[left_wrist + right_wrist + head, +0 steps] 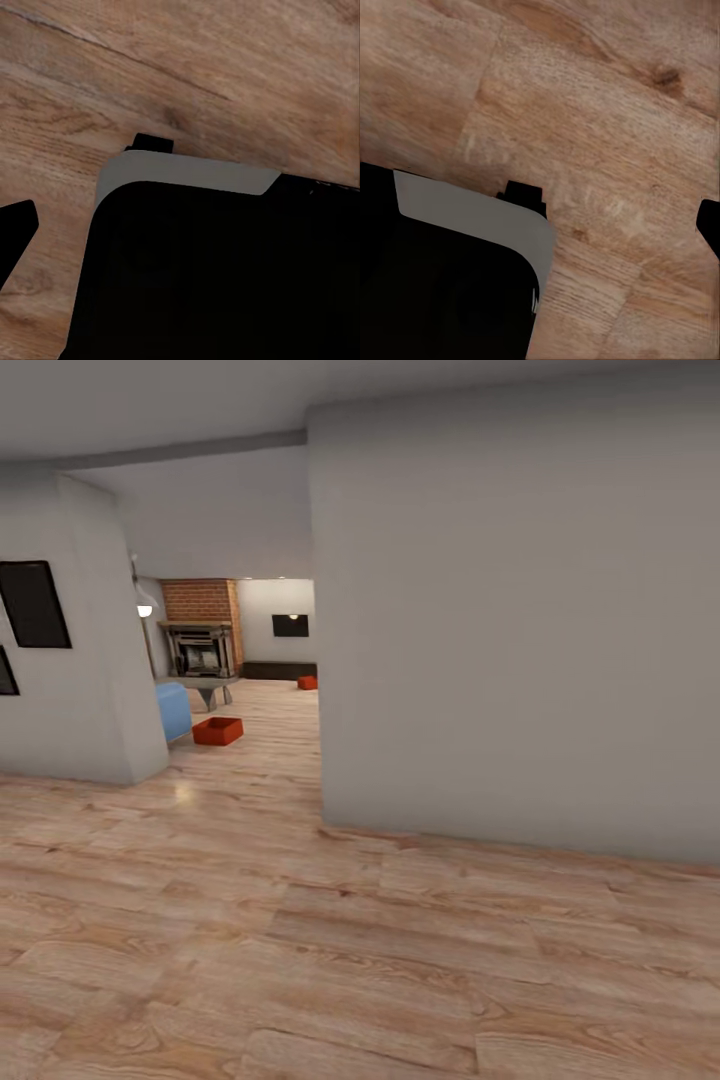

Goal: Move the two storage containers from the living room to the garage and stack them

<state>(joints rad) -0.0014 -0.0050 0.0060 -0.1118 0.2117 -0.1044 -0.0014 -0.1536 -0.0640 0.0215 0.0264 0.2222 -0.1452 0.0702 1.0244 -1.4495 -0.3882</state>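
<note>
A broad grey wall (520,620) fills the right of the head view, above the wood-plank floor (300,940). Through the opening, far ahead of both grippers, lie the blue sofa (172,710), the near orange-red container (218,731) and the far container (307,682). Whether either gripper is open or closed, I cannot tell.

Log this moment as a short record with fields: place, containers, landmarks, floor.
place: hallway, looking through an opening into the living room
near container: orange-red, on the wood floor, beside the blue sofa
far container: orange-red, on the floor deeper in the room
landmarks: brick fireplace, grey wall on the right
wrist views: wood planks below
</note>
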